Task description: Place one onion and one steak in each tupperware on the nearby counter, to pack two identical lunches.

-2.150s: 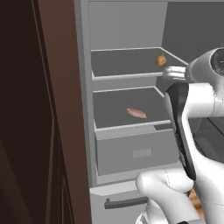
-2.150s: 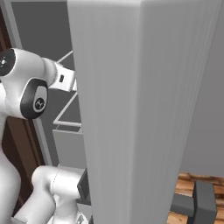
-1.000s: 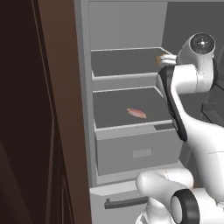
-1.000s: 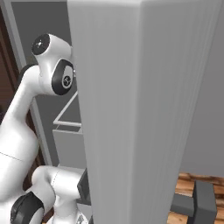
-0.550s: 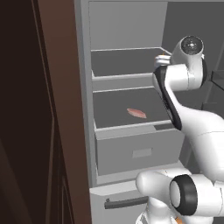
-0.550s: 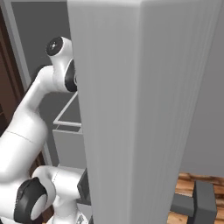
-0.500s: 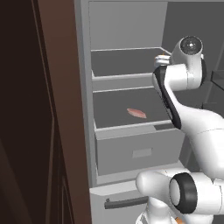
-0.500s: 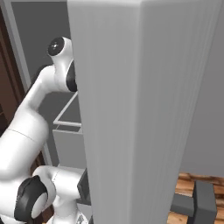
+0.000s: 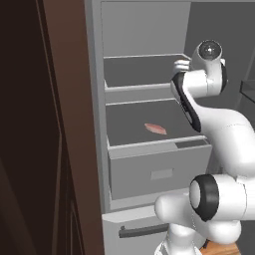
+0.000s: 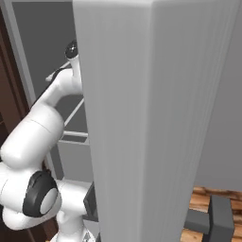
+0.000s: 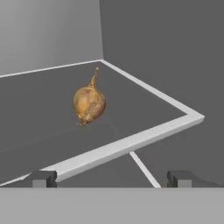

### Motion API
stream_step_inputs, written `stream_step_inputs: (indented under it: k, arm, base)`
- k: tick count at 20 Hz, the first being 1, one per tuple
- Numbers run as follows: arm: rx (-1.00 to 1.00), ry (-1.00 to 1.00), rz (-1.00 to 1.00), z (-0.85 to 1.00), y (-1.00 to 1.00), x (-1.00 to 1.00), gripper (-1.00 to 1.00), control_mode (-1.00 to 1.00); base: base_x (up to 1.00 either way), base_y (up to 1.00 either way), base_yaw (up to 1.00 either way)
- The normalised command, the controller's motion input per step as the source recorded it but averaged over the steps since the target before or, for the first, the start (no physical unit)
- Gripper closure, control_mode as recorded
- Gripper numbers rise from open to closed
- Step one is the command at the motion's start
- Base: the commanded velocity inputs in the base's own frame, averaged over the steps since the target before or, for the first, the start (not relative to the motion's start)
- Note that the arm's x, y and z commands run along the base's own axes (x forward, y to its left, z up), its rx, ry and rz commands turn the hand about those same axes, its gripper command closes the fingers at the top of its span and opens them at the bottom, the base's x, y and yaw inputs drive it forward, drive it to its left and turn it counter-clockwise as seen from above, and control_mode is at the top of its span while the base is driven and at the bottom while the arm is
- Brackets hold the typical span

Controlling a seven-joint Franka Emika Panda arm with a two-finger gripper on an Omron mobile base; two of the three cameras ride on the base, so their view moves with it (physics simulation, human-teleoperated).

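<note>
Right now my claw (image 11: pixel 109 178) is spread apart and empty, its two tips rising wide at the bottom of the hand view, aimed into the upper shelf (image 9: pixel 142 72) of the open fridge where the onion (image 11: pixel 89 103) sits alone on the dark shelf floor, well back from the pale front lip (image 11: pixel 127 144). I judge the step in hand to be reaching for that onion, and to do it well I should pass over the front lip rather than scrape it, keep the tips wide until the bulb lies between them, and close across its round belly, not on the thin stalk that points up from its top. It is round and smooth-skinned, so it may roll if I nudge it with one tip first. On the lower shelf, in the left base view, a pink steak (image 9: pixel 155 129) lies flat above a closed drawer (image 9: pixel 160 169); that is for a later trip. The tall grey fridge door (image 10: pixel 156 118) stands close on my right side, so I must swing out carefully
</note>
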Motion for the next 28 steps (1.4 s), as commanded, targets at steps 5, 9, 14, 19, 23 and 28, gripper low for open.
stream_step_inputs:
  k: [5, 9, 14, 19, 23, 28]
  arm:
    - [0.0, 0.0, -0.01, -0.01, -0.16, 0.47, -1.0, -1.0]
    - [0.0, 0.0, -0.01, -0.06, -0.14, 0.44, -1.0, -1.0]
    - [0.0, 0.0, -0.01, -0.15, -0.08, 0.39, -1.0, -1.0]
    - [0.0, 0.0, 0.0, -0.15, -0.1, 0.4, -1.0, -1.0]
    - [0.0, 0.0, 0.0, -0.14, -0.1, 0.41, -1.0, -1.0]
    - [0.0, 0.0, 0.0, -0.12, -0.02, 0.43, -1.0, -1.0]
  base:
    - [0.0, 0.0, 0.0]
    - [0.0, 0.0, 0.0]
    - [0.0, 0.0, 0.0]
    - [0.0, 0.0, 0.0]
    - [0.0, 0.0, 0.0]
    - [0.0, 0.0, 0.0]
